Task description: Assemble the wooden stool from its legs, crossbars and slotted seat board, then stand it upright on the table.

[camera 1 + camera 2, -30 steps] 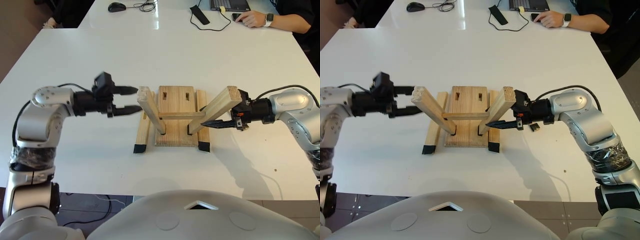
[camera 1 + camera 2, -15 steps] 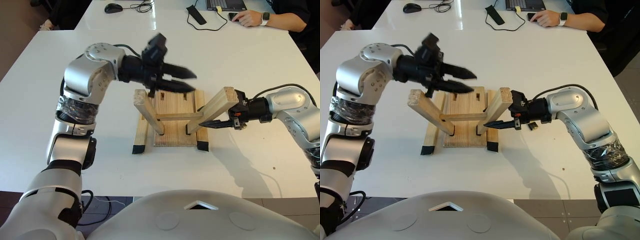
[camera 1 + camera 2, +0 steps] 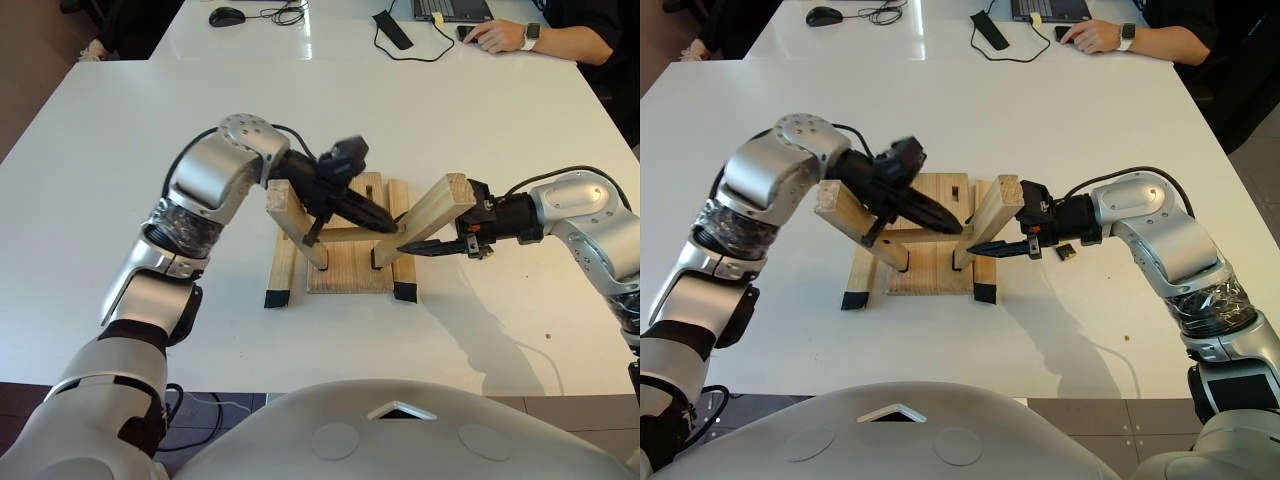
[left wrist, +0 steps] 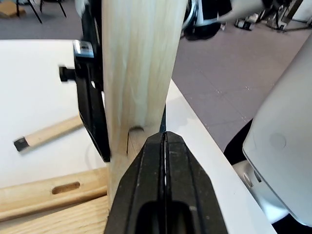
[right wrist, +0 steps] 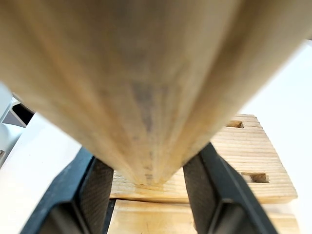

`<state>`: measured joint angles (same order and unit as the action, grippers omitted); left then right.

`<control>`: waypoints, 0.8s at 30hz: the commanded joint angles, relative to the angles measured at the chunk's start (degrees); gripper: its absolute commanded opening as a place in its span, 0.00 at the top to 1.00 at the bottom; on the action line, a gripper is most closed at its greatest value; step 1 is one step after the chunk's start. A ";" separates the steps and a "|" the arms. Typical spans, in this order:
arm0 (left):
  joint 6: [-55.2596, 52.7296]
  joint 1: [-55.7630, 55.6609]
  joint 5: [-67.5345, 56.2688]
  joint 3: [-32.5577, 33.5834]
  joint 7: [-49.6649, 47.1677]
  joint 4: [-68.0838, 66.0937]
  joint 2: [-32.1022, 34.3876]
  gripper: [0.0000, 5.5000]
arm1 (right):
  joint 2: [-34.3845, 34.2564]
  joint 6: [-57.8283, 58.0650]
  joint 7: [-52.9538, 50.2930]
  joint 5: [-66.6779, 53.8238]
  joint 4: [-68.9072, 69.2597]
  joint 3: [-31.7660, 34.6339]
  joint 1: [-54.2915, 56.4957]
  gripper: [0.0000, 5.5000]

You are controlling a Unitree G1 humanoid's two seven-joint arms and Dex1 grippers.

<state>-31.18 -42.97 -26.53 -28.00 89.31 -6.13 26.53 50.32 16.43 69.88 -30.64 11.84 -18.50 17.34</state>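
In the head views, your slotted seat board (image 3: 347,272) lies flat near the middle of the tabletop (image 3: 120,150). Two legs stand tilted on it. The left leg (image 3: 293,218) leans toward the tabletop's left edge and the right leg (image 3: 432,213) toward its right edge, with a crossbar (image 3: 345,233) running between them. Two black-tipped pieces lie flat just beside the board, one (image 3: 282,272) on the left-edge side and one (image 3: 404,275) on the right-edge side. Your left gripper (image 3: 388,221) reaches across the left leg, its tips well above the board between the two standing legs, near the crossbar. Your right gripper (image 3: 418,240) meets the right leg from the right-edge side.

In the left wrist view, your left fingers (image 4: 151,195) are pressed together with nothing between them. Their tips sit close against the right leg, beside a small notch in it; you cannot tell whether they touch. One black finger of the right gripper runs alongside that leg.

In the right wrist view, your right fingers (image 5: 95,192) are clamped on the right leg, one on each side. The seat board's slots show beyond it.
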 commanded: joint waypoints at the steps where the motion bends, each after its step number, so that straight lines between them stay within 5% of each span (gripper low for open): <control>1: 11.36 0.36 14.84 -11.53 1.33 -13.08 -0.03 1.00 | 0.31 4.68 -0.29 11.52 -4.91 -8.95 -3.06 0.64; 6: 3.89 -7.51 0.63 5.23 -4.75 -15.71 -3.30 1.00 | 1.85 4.58 0.32 10.30 -3.51 -8.36 -3.23 0.64; 10: 3.12 -15.98 -4.76 21.28 -11.45 -14.49 2.10 1.00 | 3.36 5.37 -0.67 8.60 -1.64 -6.63 -5.36 0.64; 14: 23.60 -6.55 11.22 21.00 -14.86 -19.22 14.81 1.00 | 4.29 6.49 -3.57 5.82 2.27 -3.69 -8.68 0.64; 18: 39.54 14.97 17.85 21.52 -13.67 -15.77 24.39 0.89 | 5.84 7.03 -6.06 4.11 6.22 -1.04 -13.00 0.64; 21: 41.33 31.91 13.72 22.80 -11.83 -0.52 25.84 0.83 | 7.06 7.59 -6.64 3.05 8.12 0.79 -15.02 0.64; 24: 42.05 37.41 12.50 23.00 -13.36 7.85 24.45 0.83 | 7.30 8.07 -5.95 2.79 7.59 1.24 -14.39 0.64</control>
<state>9.69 -8.20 -12.25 -5.91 76.40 -5.64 50.87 54.39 17.44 62.23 -31.89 22.25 -13.29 7.66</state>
